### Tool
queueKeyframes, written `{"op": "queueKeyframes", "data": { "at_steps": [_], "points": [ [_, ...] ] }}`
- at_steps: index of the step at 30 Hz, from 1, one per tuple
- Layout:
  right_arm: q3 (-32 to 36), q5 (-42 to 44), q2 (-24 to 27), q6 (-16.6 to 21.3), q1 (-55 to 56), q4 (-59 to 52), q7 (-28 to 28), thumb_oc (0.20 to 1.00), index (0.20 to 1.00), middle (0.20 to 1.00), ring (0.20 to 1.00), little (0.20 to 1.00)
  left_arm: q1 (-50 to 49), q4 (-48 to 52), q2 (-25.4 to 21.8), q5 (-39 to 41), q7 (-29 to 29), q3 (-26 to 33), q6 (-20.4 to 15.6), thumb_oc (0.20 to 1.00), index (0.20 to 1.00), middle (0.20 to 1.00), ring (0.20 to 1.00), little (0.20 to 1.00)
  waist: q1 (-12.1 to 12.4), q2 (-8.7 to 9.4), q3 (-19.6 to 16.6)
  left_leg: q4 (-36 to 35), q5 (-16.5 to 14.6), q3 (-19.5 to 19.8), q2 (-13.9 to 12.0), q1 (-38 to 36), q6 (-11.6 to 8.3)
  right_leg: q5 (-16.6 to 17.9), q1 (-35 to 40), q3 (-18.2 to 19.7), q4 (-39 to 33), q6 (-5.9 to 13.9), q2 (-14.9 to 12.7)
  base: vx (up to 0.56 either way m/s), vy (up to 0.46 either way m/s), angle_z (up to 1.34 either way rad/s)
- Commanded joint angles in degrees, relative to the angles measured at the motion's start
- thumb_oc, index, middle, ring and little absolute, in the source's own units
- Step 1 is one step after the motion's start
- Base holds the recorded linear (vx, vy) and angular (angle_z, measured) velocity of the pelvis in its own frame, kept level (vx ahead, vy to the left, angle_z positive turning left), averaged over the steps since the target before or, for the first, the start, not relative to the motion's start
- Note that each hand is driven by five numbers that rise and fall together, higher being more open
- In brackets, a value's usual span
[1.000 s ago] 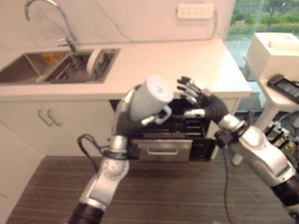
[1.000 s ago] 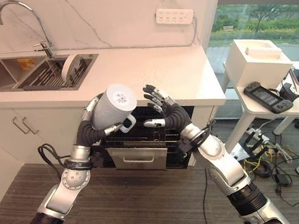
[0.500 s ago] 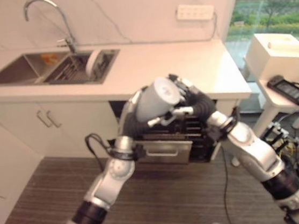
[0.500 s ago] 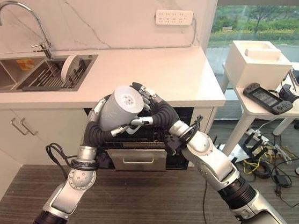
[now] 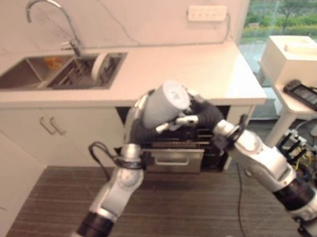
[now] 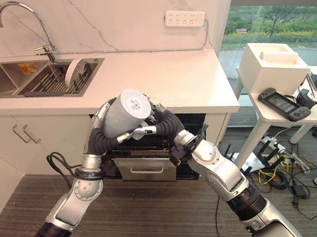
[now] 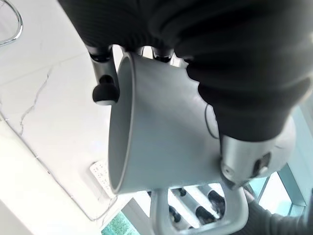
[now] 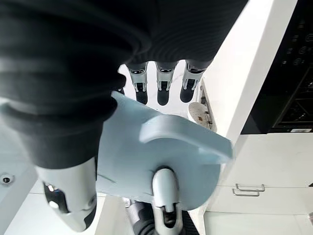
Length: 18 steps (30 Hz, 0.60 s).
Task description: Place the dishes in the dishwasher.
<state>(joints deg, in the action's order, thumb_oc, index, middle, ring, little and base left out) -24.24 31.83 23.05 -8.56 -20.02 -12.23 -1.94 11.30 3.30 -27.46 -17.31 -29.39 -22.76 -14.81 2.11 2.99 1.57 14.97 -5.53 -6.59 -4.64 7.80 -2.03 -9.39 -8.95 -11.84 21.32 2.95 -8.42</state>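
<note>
Both hands' fingers (image 8: pixel 164 90) around mug (image 6: pixel 124 113)

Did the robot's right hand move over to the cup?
Yes. The right hand went sideways toward the sink side, closing its gap to the grey cup held by the left hand. It is now against the cup.

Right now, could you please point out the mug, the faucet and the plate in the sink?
mug (image 6: pixel 124 112): right eye view, on its side wall.
faucet (image 6: pixel 17 4): right eye view, on its curved neck.
plate (image 6: pixel 73 70): right eye view, on its rim.
</note>
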Motion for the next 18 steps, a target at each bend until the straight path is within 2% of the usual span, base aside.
{"op": "queueKeyframes", "data": {
  "at_steps": [1,8,18],
  "points": [
    [0.9,2.0,-1.1,0.8,-4.9,-1.6,0.8,1.000,1.000,1.000,1.000,1.000,6.3,2.1,-1.2,-2.4,-2.6,-1.9,-1.3,0.200,0.200,0.200,0.200,0.200,1.1,1.37,-0.6,2.2,-5.0,0.3,-1.1,-2.5,-0.12,4.5,3.1,0.8,-4.1,5.76,-2.5,0.00,0.000,0.00],
    [0.4,2.3,-1.1,-0.3,-5.5,-1.5,1.3,1.000,1.000,1.000,1.000,1.000,6.9,1.7,-1.5,-3.9,-2.8,-2.7,-1.6,0.200,0.200,0.200,0.200,0.200,1.0,1.37,-0.3,2.2,-5.1,0.2,-1.0,-2.6,-0.06,4.5,3.2,1.0,-4.1,5.77,-2.4,0.00,0.000,0.00],
    [0.4,4.2,-1.6,-0.5,-7.1,-2.1,2.2,1.000,1.000,1.000,1.000,1.000,6.3,-1.7,-1.3,-6.4,-5.0,-5.5,-5.3,0.200,0.200,0.200,0.200,0.200,1.2,1.50,-0.1,2.2,-5.4,0.1,-0.8,-2.8,0.16,4.6,3.3,1.0,-4.1,5.75,-2.4,0.00,0.000,0.00]
  ]
}}
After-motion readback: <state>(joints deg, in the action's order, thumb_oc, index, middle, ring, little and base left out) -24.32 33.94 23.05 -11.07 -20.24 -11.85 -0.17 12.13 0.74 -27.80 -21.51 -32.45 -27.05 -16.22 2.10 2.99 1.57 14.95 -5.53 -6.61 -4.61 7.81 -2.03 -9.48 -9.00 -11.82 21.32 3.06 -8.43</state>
